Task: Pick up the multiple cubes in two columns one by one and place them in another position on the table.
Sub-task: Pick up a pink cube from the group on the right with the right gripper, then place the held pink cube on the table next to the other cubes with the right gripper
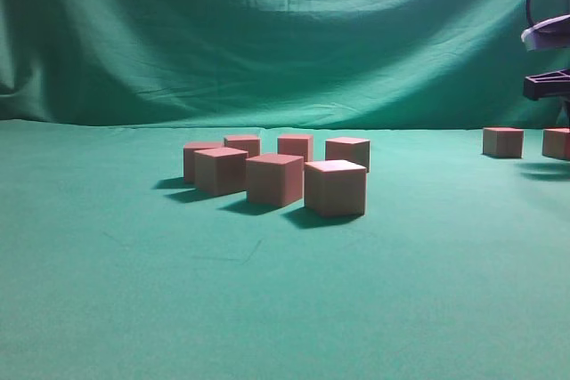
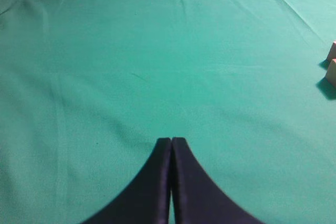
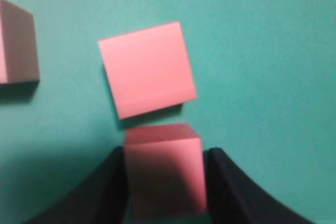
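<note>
While cubes [image 1: 276, 177] sit bare on table [image 1: 134, 291], no containers

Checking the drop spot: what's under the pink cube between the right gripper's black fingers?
Under the pink cube, only teal cloth table shows around it; directly beneath is hidden. Another cube lies ahead.

No readable text, labels or numbers anywhere.

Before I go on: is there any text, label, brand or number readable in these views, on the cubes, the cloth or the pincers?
None readable in any view.
The cubes show plain faces, no print.
The table cloth and the backdrop are bare.
The left pincer and right pincer carry no visible marking.
</note>
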Motion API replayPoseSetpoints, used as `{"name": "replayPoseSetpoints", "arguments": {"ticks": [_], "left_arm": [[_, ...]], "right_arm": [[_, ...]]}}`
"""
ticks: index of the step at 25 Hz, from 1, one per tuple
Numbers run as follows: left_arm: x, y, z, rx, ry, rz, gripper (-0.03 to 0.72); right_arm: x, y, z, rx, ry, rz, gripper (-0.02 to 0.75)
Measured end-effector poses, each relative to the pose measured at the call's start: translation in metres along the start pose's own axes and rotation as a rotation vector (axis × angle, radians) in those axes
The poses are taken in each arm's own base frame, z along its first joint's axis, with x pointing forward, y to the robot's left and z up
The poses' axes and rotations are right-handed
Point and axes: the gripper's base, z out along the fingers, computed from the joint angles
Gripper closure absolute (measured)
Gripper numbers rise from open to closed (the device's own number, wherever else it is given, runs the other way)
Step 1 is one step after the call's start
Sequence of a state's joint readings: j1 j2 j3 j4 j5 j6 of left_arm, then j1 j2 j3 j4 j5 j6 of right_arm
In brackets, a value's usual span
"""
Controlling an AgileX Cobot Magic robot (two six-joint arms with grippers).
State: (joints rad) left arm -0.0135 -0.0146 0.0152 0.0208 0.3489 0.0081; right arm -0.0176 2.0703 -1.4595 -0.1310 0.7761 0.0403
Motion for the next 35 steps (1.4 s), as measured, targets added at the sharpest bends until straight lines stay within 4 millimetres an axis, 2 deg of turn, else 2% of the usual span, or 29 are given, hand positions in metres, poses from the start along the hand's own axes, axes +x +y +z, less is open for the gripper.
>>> {"name": "replayPoseSetpoints", "arguments": {"ticks": [1,5,8,11,15,17,19,22,25,29,35], "left_arm": [[0.0,0.0,0.0,0.0,0.0,0.0,0.688],[0.0,0.0,0.0,0.0,0.0,0.0,0.688],[0.0,0.0,0.0,0.0,0.0,0.0,0.688],[0.0,0.0,0.0,0.0,0.0,0.0,0.688],[0.0,0.0,0.0,0.0,0.0,0.0,0.688],[0.0,0.0,0.0,0.0,0.0,0.0,0.688],[0.0,0.0,0.0,0.0,0.0,0.0,0.688],[0.0,0.0,0.0,0.0,0.0,0.0,0.688],[0.0,0.0,0.0,0.0,0.0,0.0,0.688],[0.0,0.0,0.0,0.0,0.0,0.0,0.688],[0.0,0.0,0.0,0.0,0.0,0.0,0.688]], "right_arm": [[0.0,0.0,0.0,0.0,0.001,0.0,0.482],[0.0,0.0,-0.003,0.001,0.023,0.003,0.475],[-0.001,0.001,-0.016,-0.029,0.077,0.037,0.475],[-0.003,0.003,-0.05,-0.077,0.063,0.074,0.475],[0.005,0.016,-0.117,-0.119,0.016,0.054,0.475],[0.015,0.031,-0.145,-0.137,0.019,0.011,0.475],[0.023,0.054,-0.167,-0.162,0.009,-0.055,0.475],[0.039,0.098,-0.192,-0.203,-0.026,-0.189,0.475],[0.07,0.149,-0.206,-0.248,-0.024,-0.36,0.475],[0.118,0.199,-0.205,-0.264,0.03,-0.573,0.475],[0.165,0.238,-0.182,-0.287,0.021,-0.647,0.475]]}}
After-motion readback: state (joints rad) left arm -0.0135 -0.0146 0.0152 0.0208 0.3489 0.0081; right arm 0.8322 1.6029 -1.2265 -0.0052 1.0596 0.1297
